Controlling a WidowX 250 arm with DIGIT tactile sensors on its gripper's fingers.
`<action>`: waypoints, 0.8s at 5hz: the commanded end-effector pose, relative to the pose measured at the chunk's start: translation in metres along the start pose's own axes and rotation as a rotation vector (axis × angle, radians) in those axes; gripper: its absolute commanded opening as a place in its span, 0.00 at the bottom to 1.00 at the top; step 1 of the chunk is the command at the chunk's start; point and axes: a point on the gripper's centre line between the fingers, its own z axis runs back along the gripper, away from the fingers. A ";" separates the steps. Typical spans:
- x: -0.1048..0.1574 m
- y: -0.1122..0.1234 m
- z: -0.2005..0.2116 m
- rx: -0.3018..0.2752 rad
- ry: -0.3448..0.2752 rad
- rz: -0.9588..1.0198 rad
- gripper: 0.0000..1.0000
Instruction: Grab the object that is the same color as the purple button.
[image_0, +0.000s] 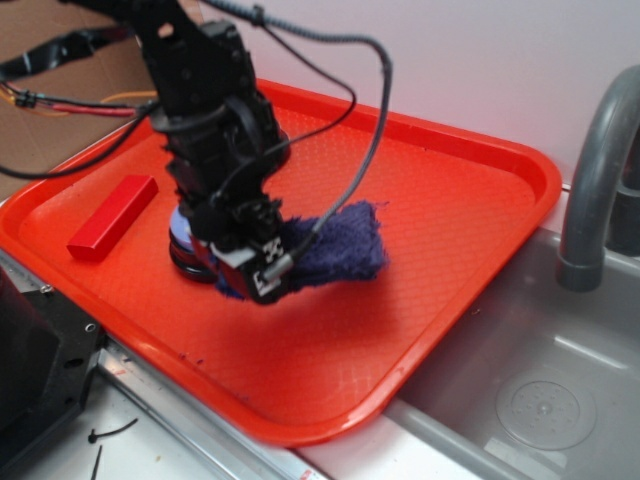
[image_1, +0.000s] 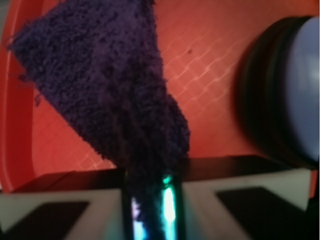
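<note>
A dark purple fuzzy cloth (image_0: 340, 250) lies on the red tray (image_0: 450, 200), one end lifted. My gripper (image_0: 262, 280) is shut on that end; in the wrist view the cloth (image_1: 105, 85) runs down into my closed gripper (image_1: 152, 200). The purple button (image_0: 180, 232), a pale lavender dome on a black base, sits right behind my gripper and is mostly hidden by the arm. It also shows at the right edge of the wrist view (image_1: 300, 90).
A red rectangular block (image_0: 113, 215) lies on the tray's left part. A grey sink basin (image_0: 540, 400) and a grey faucet (image_0: 600, 170) are to the right of the tray. Cables hang from the arm over the tray.
</note>
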 end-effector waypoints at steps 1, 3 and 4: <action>0.026 0.006 0.076 0.071 -0.061 0.058 0.00; 0.035 0.032 0.128 0.096 -0.145 0.133 0.00; 0.037 0.040 0.143 0.108 -0.188 0.144 0.00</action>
